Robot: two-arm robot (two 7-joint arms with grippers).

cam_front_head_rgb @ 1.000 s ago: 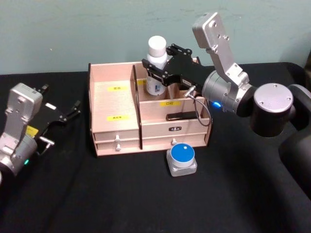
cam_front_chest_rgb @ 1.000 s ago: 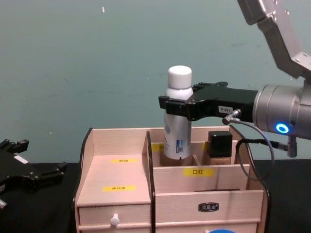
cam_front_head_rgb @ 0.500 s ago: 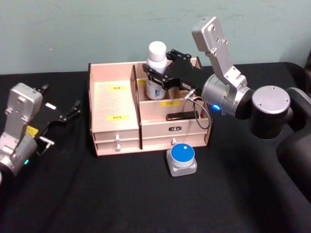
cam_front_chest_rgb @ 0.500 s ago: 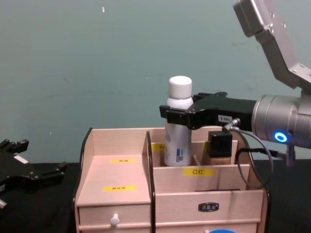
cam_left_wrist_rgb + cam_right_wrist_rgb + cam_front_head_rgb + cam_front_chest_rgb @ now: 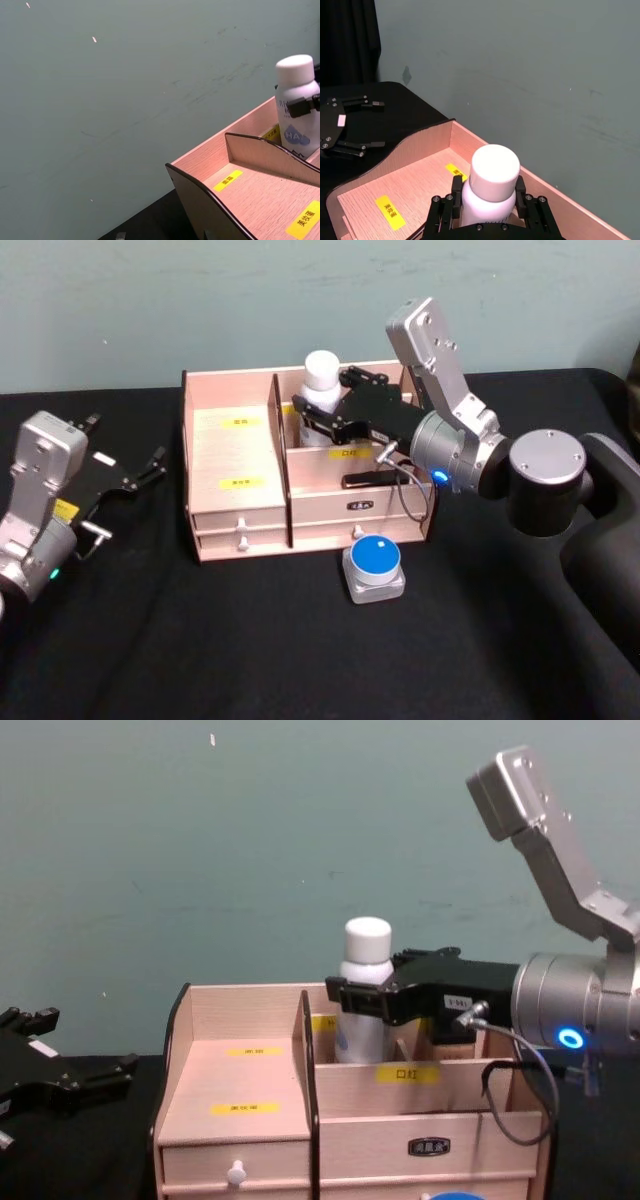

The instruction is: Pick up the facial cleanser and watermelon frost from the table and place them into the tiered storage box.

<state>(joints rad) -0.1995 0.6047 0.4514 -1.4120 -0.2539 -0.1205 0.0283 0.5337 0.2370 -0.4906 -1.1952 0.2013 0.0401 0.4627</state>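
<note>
The facial cleanser (image 5: 321,378), a white bottle with a rounded cap, stands upright in the back compartment of the tiered storage box (image 5: 238,502), its lower half below the wooden wall. My right gripper (image 5: 322,418) is shut on the bottle's shoulder, seen from above in the right wrist view (image 5: 488,204) and from the side in the chest view (image 5: 366,997). The watermelon frost (image 5: 374,568), a squat jar with a blue lid, sits on the table just in front of the box's right drawers. My left gripper (image 5: 130,445) is held open above the table left of the box.
Black cloth covers the table (image 5: 250,640), with a teal wall behind it. The box's left section (image 5: 235,1080) is a stepped shelf with yellow labels above two small drawers. Open room lies in front of the box and around the jar.
My right gripper has come down with the facial cleanser, sinking the bottle into the box's back compartment. The left arm and the jar have not moved.
</note>
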